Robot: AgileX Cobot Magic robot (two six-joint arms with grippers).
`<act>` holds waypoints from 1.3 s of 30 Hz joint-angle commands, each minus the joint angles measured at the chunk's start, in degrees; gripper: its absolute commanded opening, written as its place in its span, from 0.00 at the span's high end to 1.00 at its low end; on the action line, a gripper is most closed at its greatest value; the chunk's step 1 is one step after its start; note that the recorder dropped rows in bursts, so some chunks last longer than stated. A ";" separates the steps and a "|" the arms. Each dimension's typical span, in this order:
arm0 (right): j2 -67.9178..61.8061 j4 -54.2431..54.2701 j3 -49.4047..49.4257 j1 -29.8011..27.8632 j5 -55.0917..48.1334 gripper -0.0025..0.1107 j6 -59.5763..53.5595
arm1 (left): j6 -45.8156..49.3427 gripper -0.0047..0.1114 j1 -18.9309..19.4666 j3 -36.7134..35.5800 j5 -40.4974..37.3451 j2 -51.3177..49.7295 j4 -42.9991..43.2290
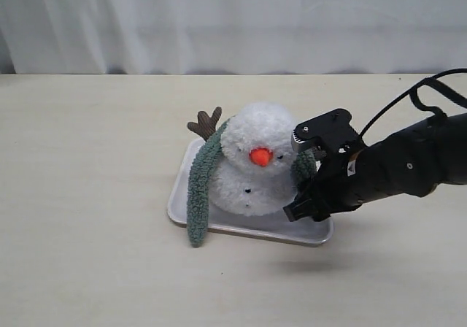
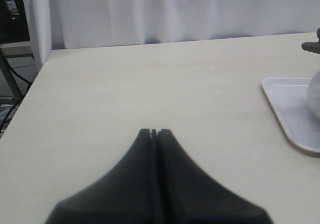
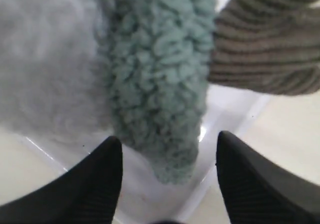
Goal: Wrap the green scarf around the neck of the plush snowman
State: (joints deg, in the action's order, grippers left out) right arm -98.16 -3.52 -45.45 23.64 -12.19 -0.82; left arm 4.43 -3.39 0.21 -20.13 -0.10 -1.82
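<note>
You have a wide pale tabletop (image 1: 87,268) with a white curtain (image 1: 219,20) hanging along its far edge. Near the middle sits a shallow white tray (image 1: 177,209), and the plush snowman (image 1: 255,133) sits on it, facing the near side.

The green scarf (image 1: 198,188) is draped over the snowman's shoulders. On the left it runs down beside the head and body, crosses the tray's near rim and ends on the tabletop. It passes out of your sight behind the head and comes down again on the right, just beside the body.

Your right hand (image 3: 167,139) reaches in from the right, low at the tray's near right corner. Its fingers (image 3: 107,184) stand apart, with the scarf's rounded right end hanging between them and a gap showing on the side towards the tray's edge, so nothing is clamped.

Your left hand (image 2: 154,132) hovers over bare tabletop well to the left of the tray, its fingers pressed together on nothing.

A brown twig arm (image 1: 206,122) sticks up at the snowman's far left, and the orange nose (image 1: 260,156) points towards the near edge.
</note>
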 commanded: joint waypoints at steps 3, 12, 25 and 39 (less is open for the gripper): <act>-1.54 -0.34 0.18 -0.12 -2.01 0.90 -1.53 | -0.11 0.96 -0.20 -0.21 0.73 0.10 0.03; 5.90 19.66 0.18 -0.12 -19.49 0.94 -19.73 | -0.11 0.96 -0.20 -0.21 0.65 0.10 0.03; 1.57 27.51 4.10 -0.12 -13.61 0.94 -24.51 | -0.11 0.96 -0.20 -0.21 0.65 0.10 0.03; 7.00 35.39 2.88 0.08 -25.18 0.42 -29.29 | -0.11 0.96 -0.20 -0.21 0.75 0.10 0.03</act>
State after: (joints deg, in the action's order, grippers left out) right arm -93.08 27.31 -42.24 23.64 -32.47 -27.45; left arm 4.43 -3.39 0.21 -20.13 -0.10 -1.82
